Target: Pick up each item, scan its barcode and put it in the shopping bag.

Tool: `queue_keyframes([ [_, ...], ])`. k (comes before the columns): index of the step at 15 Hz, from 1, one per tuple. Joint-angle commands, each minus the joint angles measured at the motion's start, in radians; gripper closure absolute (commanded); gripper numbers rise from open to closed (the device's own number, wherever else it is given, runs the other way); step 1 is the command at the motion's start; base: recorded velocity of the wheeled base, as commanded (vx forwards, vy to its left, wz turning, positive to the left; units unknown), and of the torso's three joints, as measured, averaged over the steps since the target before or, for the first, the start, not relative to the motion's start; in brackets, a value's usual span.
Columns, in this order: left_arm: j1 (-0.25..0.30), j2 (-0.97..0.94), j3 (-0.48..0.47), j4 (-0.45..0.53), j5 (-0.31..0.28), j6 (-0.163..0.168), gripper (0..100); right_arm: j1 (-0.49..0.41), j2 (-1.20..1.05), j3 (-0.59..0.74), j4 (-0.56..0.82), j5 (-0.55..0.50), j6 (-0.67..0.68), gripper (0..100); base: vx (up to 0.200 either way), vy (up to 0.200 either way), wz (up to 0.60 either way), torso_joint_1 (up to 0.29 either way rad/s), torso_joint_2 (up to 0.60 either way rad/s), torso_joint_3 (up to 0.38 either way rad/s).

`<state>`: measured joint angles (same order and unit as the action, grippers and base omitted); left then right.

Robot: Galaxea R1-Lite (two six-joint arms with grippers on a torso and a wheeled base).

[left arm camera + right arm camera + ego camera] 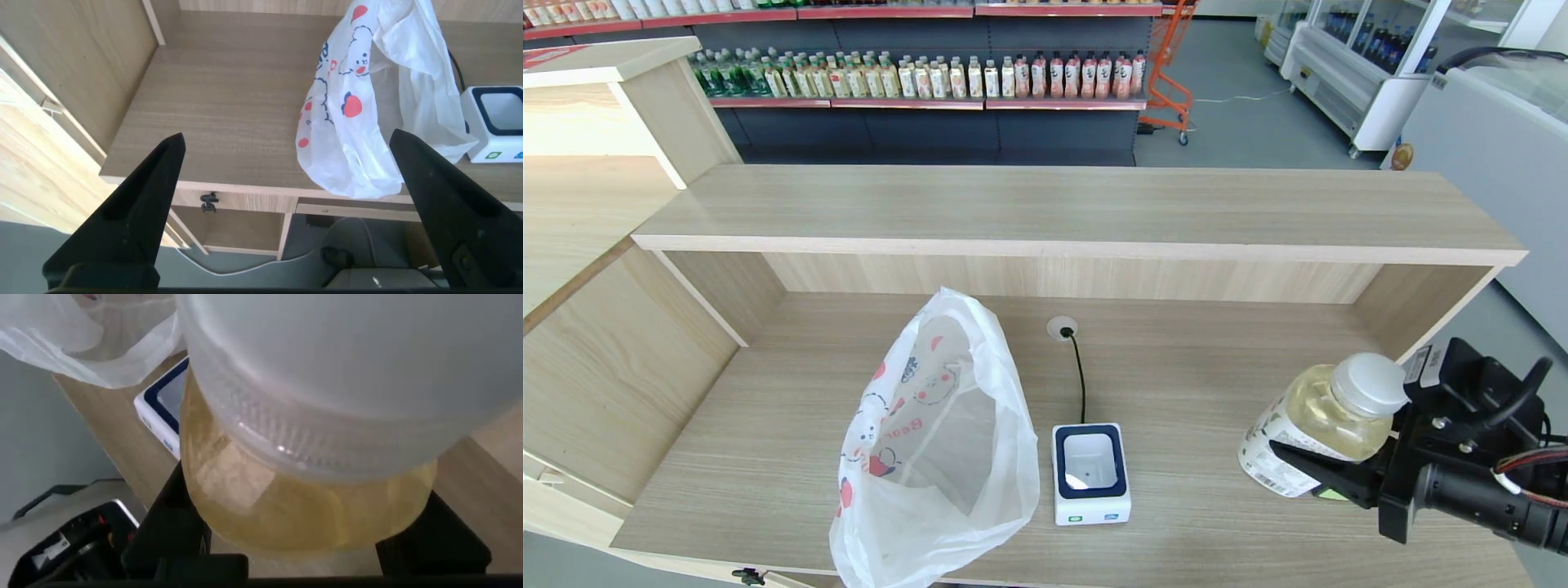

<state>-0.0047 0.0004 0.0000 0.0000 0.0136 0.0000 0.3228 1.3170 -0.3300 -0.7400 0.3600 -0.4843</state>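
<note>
A clear bottle [1327, 416] of yellowish liquid with a white cap [1370, 382] hangs tilted above the right side of the wooden counter [1192, 367], with my right gripper [1307, 457] shut on its body. The right wrist view shows the bottle [310, 490] between the two dark fingers [176, 518]. The white barcode scanner [1090, 472] sits mid-counter, left of the bottle. Beside it the white shopping bag [939, 441] with red cartoon prints stands with its mouth open. My left gripper [288, 143] is open and holds nothing, high by the counter's front edge near the bag [368, 106].
A black cable [1081, 376] runs from the scanner to a hole in the counter. A raised ledge [1078, 204] and side walls box the counter in on three sides. Bare counter lies left of the bag and between scanner and bottle.
</note>
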Motion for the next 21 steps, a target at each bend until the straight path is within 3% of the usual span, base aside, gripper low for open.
queue_keyframes([
  [1, 0.000, 0.000, 0.000, 0.000, 0.000, 0.000, 0, -0.013, 0.054, 0.000, -0.059, 0.005, -0.028, 100, 0.000, 0.000, 0.00, 0.000, 0.00, 0.000],
  [9, 0.000, 0.000, 0.000, 0.000, 0.000, 0.000, 0, -0.024, 0.311, 0.006, -0.480, 0.364, -0.217, 100, 0.000, 0.000, 0.00, 0.000, 0.00, 0.000],
  [12, 0.000, 0.000, 0.000, 0.000, 0.000, 0.000, 0, -0.025, 0.370, 0.009, -0.552, 0.419, -0.269, 100, 0.000, 0.000, 0.00, 0.000, 0.00, 0.000],
  [21, 0.000, 0.000, 0.000, 0.000, 0.000, 0.002, 0, -0.042, 0.384, 0.028, -0.552, 0.432, -0.278, 100, 0.000, 0.000, 0.00, 0.000, 0.00, 0.000],
])
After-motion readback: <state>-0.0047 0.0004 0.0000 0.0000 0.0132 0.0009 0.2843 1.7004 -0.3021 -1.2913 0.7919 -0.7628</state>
